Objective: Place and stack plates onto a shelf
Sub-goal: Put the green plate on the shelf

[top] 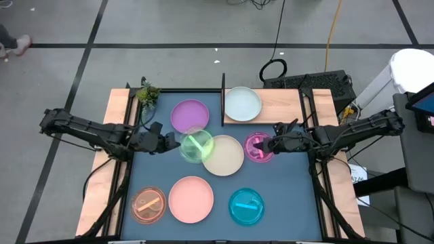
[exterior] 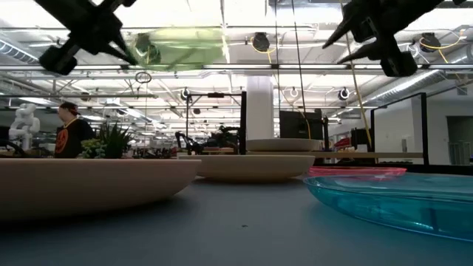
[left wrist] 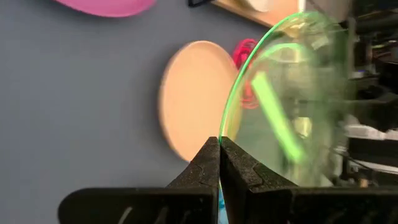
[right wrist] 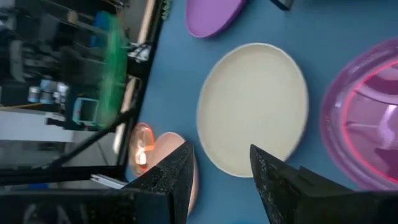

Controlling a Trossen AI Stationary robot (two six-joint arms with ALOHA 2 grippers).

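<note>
So far only the pale mint plate (top: 242,104) lies on the shelf (top: 281,107), upper middle of the high view. My left gripper (top: 171,143) is clamped on the rim of the green dish (top: 196,146), held up off the blue mat (top: 224,177) at centre frame. My right gripper (top: 268,144) hangs with its fingers spread over the magenta dish (top: 257,147), right of centre, gripping nothing. Still on the mat: the purple plate (top: 189,115), cream plate (top: 224,155), pink plate (top: 190,198), orange dish (top: 148,205) and cyan dish (top: 246,206). Most of the stacking remains, I judge.
</note>
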